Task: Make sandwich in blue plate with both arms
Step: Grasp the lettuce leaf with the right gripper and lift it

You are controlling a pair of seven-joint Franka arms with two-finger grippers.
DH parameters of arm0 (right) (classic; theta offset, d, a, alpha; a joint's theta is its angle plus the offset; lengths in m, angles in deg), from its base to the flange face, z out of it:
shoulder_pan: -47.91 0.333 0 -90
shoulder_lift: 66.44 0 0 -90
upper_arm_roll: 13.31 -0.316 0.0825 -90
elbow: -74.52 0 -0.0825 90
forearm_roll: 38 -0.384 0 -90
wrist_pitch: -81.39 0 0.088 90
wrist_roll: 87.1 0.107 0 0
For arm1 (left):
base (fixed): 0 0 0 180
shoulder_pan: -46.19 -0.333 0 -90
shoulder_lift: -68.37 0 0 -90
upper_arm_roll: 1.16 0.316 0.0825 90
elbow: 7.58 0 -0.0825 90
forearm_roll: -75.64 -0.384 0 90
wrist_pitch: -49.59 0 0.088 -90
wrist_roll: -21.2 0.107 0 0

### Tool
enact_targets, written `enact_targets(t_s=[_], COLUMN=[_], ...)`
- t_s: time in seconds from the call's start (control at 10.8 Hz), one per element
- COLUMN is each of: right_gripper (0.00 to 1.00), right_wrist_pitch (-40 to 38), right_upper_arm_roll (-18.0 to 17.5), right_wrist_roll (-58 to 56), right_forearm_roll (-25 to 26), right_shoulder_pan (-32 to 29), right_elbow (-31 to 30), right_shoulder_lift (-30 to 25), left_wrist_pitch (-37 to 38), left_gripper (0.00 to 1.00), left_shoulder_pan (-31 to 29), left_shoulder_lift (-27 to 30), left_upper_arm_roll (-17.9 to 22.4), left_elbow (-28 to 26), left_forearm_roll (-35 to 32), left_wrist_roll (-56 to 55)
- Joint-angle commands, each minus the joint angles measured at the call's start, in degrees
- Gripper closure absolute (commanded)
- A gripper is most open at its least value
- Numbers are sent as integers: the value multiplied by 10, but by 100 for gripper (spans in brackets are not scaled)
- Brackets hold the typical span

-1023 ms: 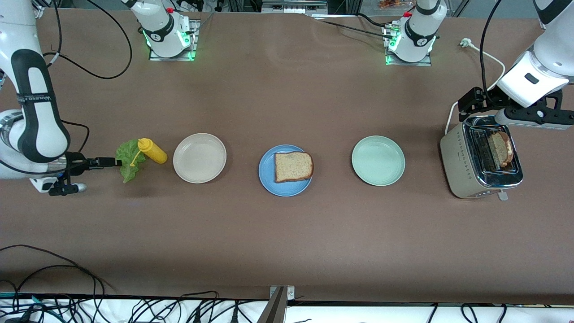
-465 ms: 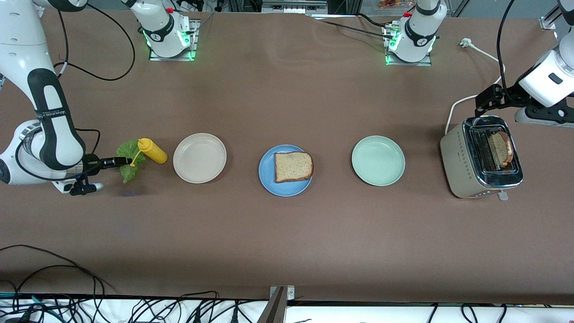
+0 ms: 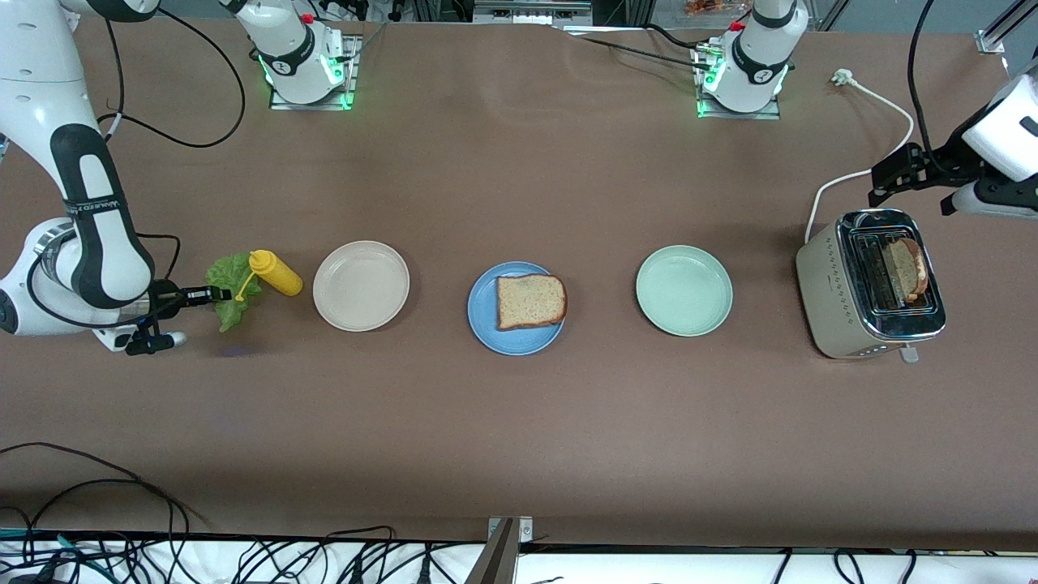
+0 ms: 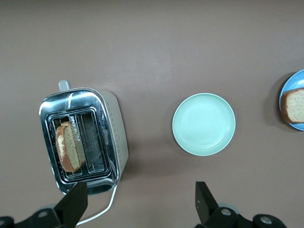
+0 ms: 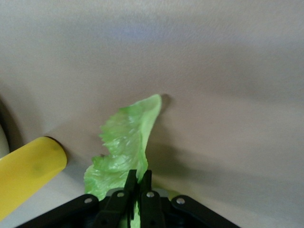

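Sitting at the middle of the tabletop [image 3: 519, 454], the blue plate [image 3: 484, 324] carries one bread slice [image 3: 530, 301]. A second slice [image 3: 903, 269] stands in the toaster [image 3: 835, 300] at the left arm's end, where the left gripper [image 3: 902, 174] hangs with jaws wide apart. At the right arm's end, the right gripper [image 3: 212, 294] has its jaws pinched on the lettuce leaf [image 3: 231, 304] beside a yellow bottle [image 3: 277, 273].

**Surfaces we see**

We see a matt brown desk [image 3: 519, 422]. The toaster [image 3: 868, 284] has a shiny metal top and satin beige sides. The blue plate [image 3: 484, 324] looks smooth with a faint sheen; its bread slice [image 3: 529, 301] is rough and grainy. The lettuce leaf [image 5: 126, 142] is ruffled and waxy, and the yellow bottle [image 3: 278, 274] is smooth plastic.
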Motion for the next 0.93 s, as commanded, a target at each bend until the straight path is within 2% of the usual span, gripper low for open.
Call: enact_targets(t_s=[0.0, 0.09, 0.56, 0.84], right_gripper=[100, 100, 100, 100], right_wrist_pitch=[-18, -40, -253, -364], right_upper_arm_roll=[-3, -3, -5, -6], right_wrist_roll=[-5, -3, 94, 173], right_forearm_roll=[28, 34, 56, 55], right_shoulder_pan=[-3, -2, 0, 32], right_elbow=[27, 41, 181, 246], right_shoulder_lift=[1, -3, -5, -23], left_wrist_pitch=[35, 35, 36, 36], left_gripper=[0, 0, 0, 0], left_shoulder_pan=[-5, -5, -4, -5], left_shoulder_lift=[-2, -2, -2, -2], left_upper_arm_roll=[0, 0, -2, -1], left_elbow=[40, 40, 42, 45], left_forearm_roll=[17, 17, 17, 18], left_wrist_roll=[15, 16, 14, 15])
